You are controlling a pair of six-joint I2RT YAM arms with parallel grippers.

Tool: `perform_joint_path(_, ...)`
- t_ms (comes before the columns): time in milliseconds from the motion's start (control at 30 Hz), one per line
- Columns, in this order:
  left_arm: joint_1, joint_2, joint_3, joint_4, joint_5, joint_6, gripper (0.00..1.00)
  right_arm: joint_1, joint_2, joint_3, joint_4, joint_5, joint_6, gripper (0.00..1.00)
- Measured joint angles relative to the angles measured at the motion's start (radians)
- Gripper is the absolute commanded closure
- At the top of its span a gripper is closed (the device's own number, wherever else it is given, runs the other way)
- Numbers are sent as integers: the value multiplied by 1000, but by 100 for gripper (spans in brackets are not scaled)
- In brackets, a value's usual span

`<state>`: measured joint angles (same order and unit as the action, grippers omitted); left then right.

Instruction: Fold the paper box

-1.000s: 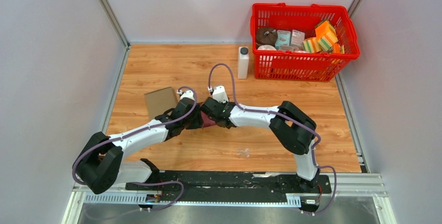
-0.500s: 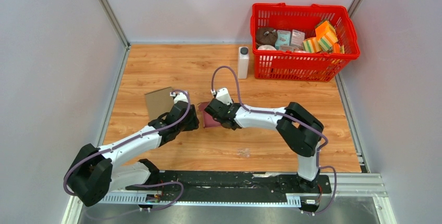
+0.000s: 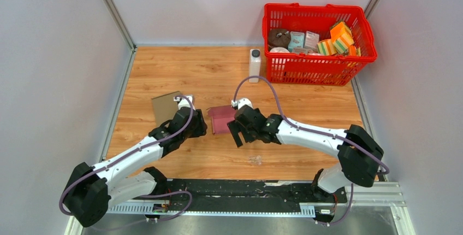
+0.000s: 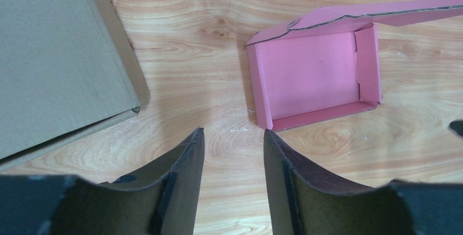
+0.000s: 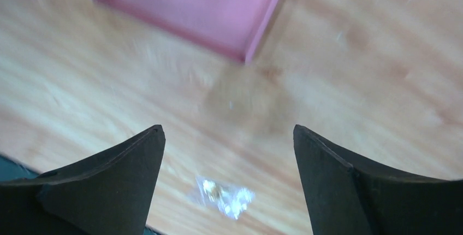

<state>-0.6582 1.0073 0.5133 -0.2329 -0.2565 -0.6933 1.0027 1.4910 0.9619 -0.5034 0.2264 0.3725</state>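
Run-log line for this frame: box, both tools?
pink box: on table, interior showing, lid open | left tool: open, empty | right tool: open, empty | fold: unfinished

Lab test cell: white panel walls (image 3: 52,54), aluminium rail (image 3: 377,191).

The left arm (image 3: 136,150) is stretched low toward the paper box (image 3: 220,119). The left gripper (image 4: 232,136) is held just left of it, fingers narrowly parted and empty. The right arm (image 3: 311,133) is extended from the box's right. The right gripper (image 5: 229,131) is held by its near right corner, fingers spread wide and empty.
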Motion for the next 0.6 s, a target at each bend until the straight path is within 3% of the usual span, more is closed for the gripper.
perform_joint_path(167, 22, -89, -11, -40, 13, 3, 44, 48, -23, -133, -78, -119, -34, 10)
perform_joint_path(333, 33, -126, -11, -64, 34, 2, 44, 77, -23, -147, -76, -179, -34, 14)
perform_joint_path(433, 33, -143, -11, -86, 43, 0, 44, 79, -23, -153, -54, -217, -27, 20)
perform_joint_path(600, 33, -185, -11, -112, 43, -1, 44, 83, -25, -193, -16, -245, -5, 39)
